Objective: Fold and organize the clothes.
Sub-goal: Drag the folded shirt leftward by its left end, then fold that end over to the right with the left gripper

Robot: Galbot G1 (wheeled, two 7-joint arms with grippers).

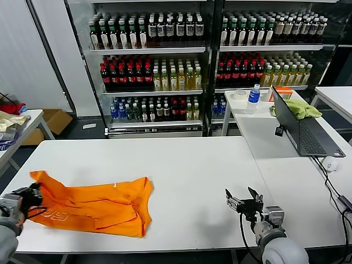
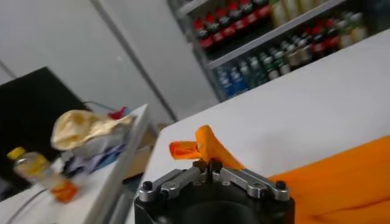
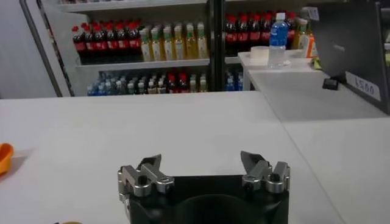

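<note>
The bright orange T-shirt (image 1: pixel 99 203) lies rumpled and partly folded on the white table (image 1: pixel 198 165) at the near left, with pale lettering near its front edge. My left gripper (image 1: pixel 33 193) is shut on the shirt's far-left corner; in the left wrist view (image 2: pixel 207 165) the pinched orange cloth (image 2: pixel 204 146) sticks up from between the fingertips. My right gripper (image 1: pixel 242 198) is open and empty over bare table at the near right, well apart from the shirt. A small bit of the orange shirt (image 3: pixel 3 157) shows in the right wrist view.
A second white table (image 1: pixel 286 137) at the right holds an open laptop (image 1: pixel 300 129), a mouse (image 1: pixel 330 163), a yellow-green cloth (image 1: pixel 300 108) and a blue-labelled bottle (image 1: pixel 253 98). Drink shelves (image 1: pixel 203 60) stand behind. A side table (image 1: pixel 22 126) with fabrics is at the far left.
</note>
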